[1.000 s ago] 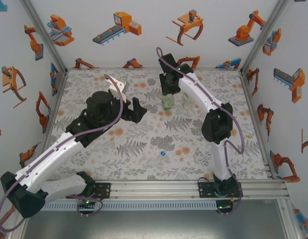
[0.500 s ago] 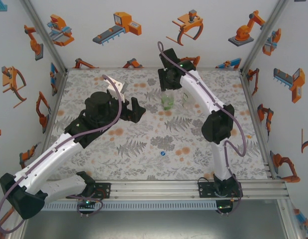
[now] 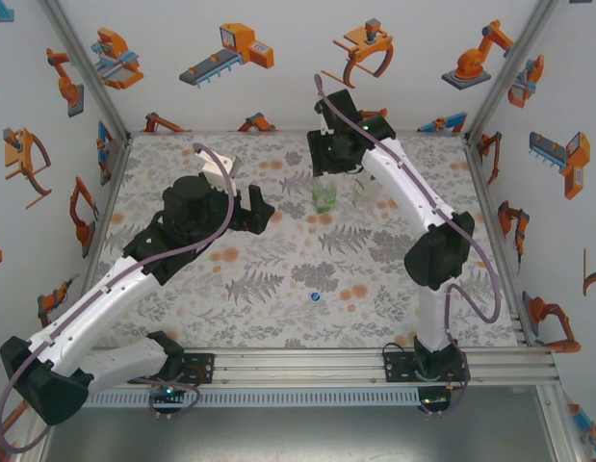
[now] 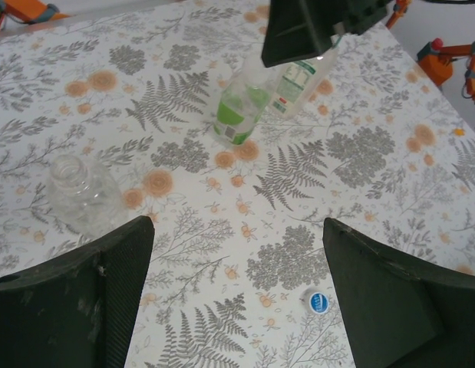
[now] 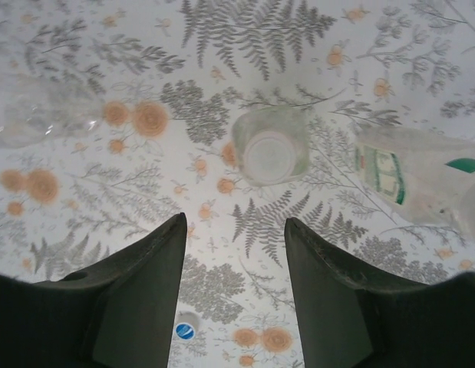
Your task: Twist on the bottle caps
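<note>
A squat green-tinted bottle (image 3: 324, 197) stands at the back of the table, also visible as the green bottle (image 4: 235, 115). From above, the same bottle (image 5: 269, 146) shows a pale round top. My right gripper (image 3: 328, 164) hovers just behind and above it, and this gripper (image 5: 235, 222) is open and holds nothing. Beside it stands the taller labelled bottle (image 3: 365, 192), (image 5: 402, 180). A short clear bottle (image 4: 80, 192) sits to the left. The blue cap (image 3: 316, 297), (image 4: 319, 301), (image 5: 185, 330) lies on the table. My left gripper (image 3: 259, 207), (image 4: 237, 226) is open and empty.
The floral tablecloth (image 3: 249, 279) covers the whole work area. Walls with robot pictures close in the back and both sides, with metal posts (image 3: 86, 67) at the corners. A metal rail (image 3: 298, 361) runs along the near edge.
My right gripper has lifted back off the green-tinted bottle and its jaws have parted. The left arm has drifted slightly to the left.
</note>
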Controlling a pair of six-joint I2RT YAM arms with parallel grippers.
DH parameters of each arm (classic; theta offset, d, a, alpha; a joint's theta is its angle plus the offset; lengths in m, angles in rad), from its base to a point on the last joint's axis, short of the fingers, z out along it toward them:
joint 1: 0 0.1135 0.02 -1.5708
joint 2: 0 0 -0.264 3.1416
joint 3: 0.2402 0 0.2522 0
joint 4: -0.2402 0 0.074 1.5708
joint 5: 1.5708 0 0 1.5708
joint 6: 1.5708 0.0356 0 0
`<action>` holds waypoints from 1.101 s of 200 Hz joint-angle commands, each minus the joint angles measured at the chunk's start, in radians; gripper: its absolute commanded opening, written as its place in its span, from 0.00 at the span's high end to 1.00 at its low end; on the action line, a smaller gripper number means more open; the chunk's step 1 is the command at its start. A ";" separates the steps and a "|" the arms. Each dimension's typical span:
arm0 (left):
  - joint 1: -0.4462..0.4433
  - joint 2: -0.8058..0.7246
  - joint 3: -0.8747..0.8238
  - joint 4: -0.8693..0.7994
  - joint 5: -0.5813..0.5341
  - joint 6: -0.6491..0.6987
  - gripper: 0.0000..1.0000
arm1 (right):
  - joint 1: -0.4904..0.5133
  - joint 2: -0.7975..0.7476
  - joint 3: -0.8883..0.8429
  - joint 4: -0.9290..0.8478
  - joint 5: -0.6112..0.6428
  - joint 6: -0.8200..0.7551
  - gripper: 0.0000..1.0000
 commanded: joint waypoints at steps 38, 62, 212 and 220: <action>0.017 -0.083 -0.009 -0.072 -0.071 -0.004 0.16 | 0.042 -0.159 -0.425 0.595 -0.435 -0.126 0.42; 0.016 -0.121 -0.010 -0.114 -0.073 -0.005 0.16 | 0.075 -0.190 -0.584 0.844 -0.553 -0.243 0.37; 0.016 -0.335 -0.011 -0.286 -0.117 -0.031 0.17 | 0.171 0.140 -0.533 1.333 -0.594 -0.277 0.08; 0.017 -0.338 -0.009 -0.290 -0.121 -0.029 0.17 | 0.172 0.164 -0.519 1.347 -0.585 -0.263 0.08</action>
